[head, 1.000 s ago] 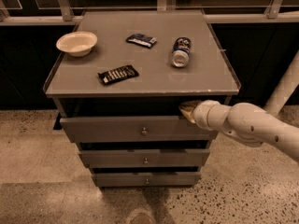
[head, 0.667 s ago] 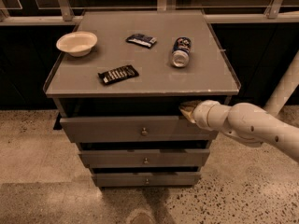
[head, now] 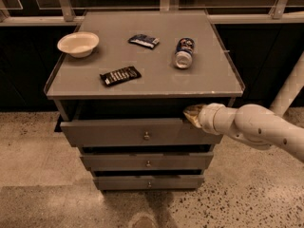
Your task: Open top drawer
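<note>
The top drawer [head: 118, 133] is the widest grey panel, with a small round metal knob [head: 147, 136] at its centre. It stands pulled out from the cabinet, with a dark gap above its front. My gripper [head: 191, 114] reaches in from the right on a white arm [head: 256, 127]. It sits at the upper right edge of the drawer front, just under the cabinet top. Two narrower drawers, the middle one [head: 147, 161] and the bottom one [head: 148, 181], sit below.
On the cabinet top [head: 209, 80] lie a white bowl [head: 78, 43], a dark snack bar [head: 120, 75], a small dark packet [head: 143, 41] and a can on its side [head: 183, 52]. A railing runs behind. Speckled floor [head: 33, 151] surrounds the cabinet.
</note>
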Controlling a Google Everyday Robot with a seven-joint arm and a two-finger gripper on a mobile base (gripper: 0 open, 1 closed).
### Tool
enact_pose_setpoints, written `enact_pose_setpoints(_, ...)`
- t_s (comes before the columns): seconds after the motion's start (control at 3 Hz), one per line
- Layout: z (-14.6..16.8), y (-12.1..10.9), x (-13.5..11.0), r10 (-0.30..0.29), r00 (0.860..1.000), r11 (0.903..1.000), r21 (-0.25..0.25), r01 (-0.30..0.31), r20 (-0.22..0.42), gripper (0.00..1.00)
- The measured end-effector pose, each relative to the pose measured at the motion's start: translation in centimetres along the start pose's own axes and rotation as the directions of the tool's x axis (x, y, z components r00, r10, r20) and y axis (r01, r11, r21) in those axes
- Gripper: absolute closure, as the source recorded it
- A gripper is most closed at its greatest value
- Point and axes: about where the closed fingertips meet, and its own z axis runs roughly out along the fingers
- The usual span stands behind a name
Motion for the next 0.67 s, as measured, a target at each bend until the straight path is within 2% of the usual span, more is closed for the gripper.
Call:
enact_pose_setpoints(0.33, -1.63, 0.19, 0.9, 0.03, 0.999, 0.9994, -0.017, -0.03, -0.031, 1.0)
enact_pose_setpoints(0.67, -1.62, 0.19, 0.9, 0.029, 0.999, 0.9994, -0.017, -0.03, -0.031, 1.0)
